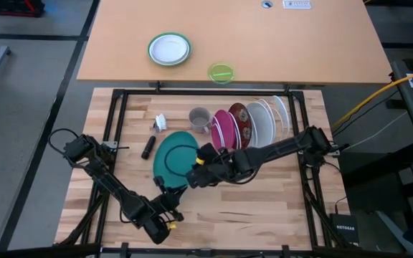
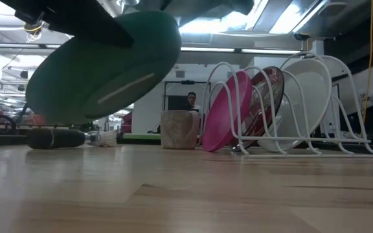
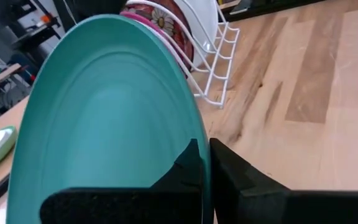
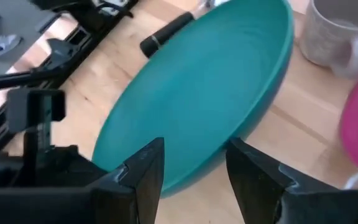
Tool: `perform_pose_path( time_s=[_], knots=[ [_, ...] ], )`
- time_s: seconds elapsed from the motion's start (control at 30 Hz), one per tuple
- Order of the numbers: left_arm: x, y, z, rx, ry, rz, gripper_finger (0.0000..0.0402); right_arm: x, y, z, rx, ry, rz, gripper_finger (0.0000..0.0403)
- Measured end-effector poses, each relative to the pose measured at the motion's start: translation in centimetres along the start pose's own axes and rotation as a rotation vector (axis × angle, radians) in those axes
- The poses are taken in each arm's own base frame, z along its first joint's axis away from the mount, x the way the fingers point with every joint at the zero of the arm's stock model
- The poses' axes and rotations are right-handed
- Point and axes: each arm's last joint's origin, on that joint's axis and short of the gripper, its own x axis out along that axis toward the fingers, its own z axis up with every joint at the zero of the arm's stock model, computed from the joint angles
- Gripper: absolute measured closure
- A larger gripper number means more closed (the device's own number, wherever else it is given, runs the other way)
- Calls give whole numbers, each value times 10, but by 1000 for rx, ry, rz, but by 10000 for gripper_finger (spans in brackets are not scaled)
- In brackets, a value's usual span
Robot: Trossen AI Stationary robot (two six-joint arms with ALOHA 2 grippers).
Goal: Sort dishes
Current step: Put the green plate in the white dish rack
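Left pincer (image 3: 205, 163) clamped on rim of teal plate (image 1: 176, 156), held tilted off the table (image 1: 264, 208) beside the dish rack (image 2: 316, 103). Right pincer (image 4: 194, 165) part open at its opposite edge. Advice: seat right grip firmly before left releases.

Both robot arms are black and made of long thin tubes joined by thick boxy joints. The black left arm (image 1: 113, 188) has thin black cables looping beside it, and a small yellow spot shows near its wrist. The black right arm (image 1: 278, 149) also has a small yellow spot close to its wrist. Each black two-finger tool (image 4: 191, 171) has flat, blocky fingers (image 3: 241, 186) with slanted tips and a dull, slightly rough finish.
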Motion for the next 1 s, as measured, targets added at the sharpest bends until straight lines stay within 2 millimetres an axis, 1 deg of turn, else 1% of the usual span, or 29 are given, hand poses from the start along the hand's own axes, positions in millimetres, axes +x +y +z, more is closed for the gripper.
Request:
perform_pose_path(
  time_s=[0.17,0.4,0.5,0.7,0.8,0.9,1.0],
  knots=[
    [-2,-1,0,22,-11,2,401,0,-9,-2,52,34,-82,228],
    [-2,-2,1,6,-29,13,401,1,-11,-2,76,24,-98,228],
    [-3,-4,4,7,-51,19,401,5,-9,-1,98,23,-86,228],
    [-3,-7,11,2,-90,37,401,23,-8,-5,108,59,-84,228],
    [-3,-7,12,13,-95,42,401,26,-9,-4,105,37,-99,228],
    [-3,-7,12,13,-105,58,401,29,-8,-1,121,29,-76,229],
    [-1,-6,12,9,-109,70,402,31,-6,1,97,12,-58,243]
  ],
)
